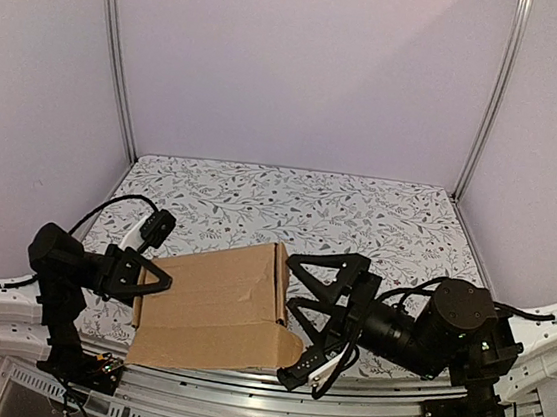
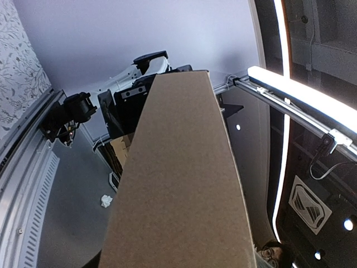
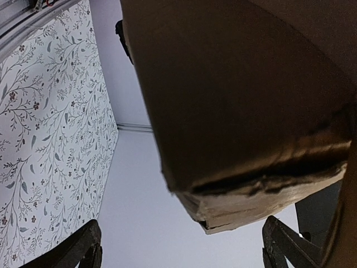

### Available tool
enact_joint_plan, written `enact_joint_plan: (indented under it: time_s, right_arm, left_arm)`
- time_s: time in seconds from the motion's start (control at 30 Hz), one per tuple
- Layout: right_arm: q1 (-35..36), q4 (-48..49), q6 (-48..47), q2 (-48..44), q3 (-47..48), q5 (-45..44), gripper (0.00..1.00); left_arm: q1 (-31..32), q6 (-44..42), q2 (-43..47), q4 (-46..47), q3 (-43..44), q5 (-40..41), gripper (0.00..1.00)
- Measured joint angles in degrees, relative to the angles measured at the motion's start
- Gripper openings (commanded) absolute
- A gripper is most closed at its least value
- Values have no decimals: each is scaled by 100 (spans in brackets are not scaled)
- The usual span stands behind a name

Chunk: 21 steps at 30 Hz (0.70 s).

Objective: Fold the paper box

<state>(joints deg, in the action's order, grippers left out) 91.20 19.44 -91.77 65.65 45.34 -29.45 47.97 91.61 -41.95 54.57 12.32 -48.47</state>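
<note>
The left gripper [image 1: 147, 285] grasps the left end of the part-folded paper box [image 1: 215, 307], bracing it over the table's [image 1: 358, 218] near edge. The right gripper [image 1: 289, 320], released wide, straddles the right end, apparently ready to close it.

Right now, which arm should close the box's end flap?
Right. The right gripper is open, straddling the loose end flap of the paper box; the left gripper is busy holding the opposite edge.

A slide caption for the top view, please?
Left gripper holds the paper box by one end; open right gripper faces the other end.
</note>
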Motion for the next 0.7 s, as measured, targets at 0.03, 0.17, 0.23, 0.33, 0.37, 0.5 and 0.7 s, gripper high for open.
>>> enact_joint_plan:
  time_s: [0.03, 0.17, 0.23, 0.33, 0.37, 0.5, 0.7]
  right_arm:
    - [4, 96, -96, 37, 0, 0, 99]
    - [35, 343, -391, 94, 2, 2, 99]
    - [42, 415, -481, 94, 2, 2, 99]
    - [70, 481, -579, 94, 2, 2, 99]
    - [87, 503, -605, 94, 4, 2, 99]
    - [160, 529, -649, 96, 22, 13, 99]
    - [258, 553, -767, 221, 175, 81, 99]
  left_arm:
    - [0, 7, 4, 7, -2, -11, 0]
    - [0, 15, 13, 31, -17, -33, 0]
    - [0, 15, 24, 46, -31, -33, 0]
    - [0, 15, 50, 74, -61, -35, 0]
    - [0, 15, 48, 79, -66, -37, 0]
    - [0, 15, 48, 81, -72, -37, 0]
    - [0, 13, 48, 72, -72, -39, 0]
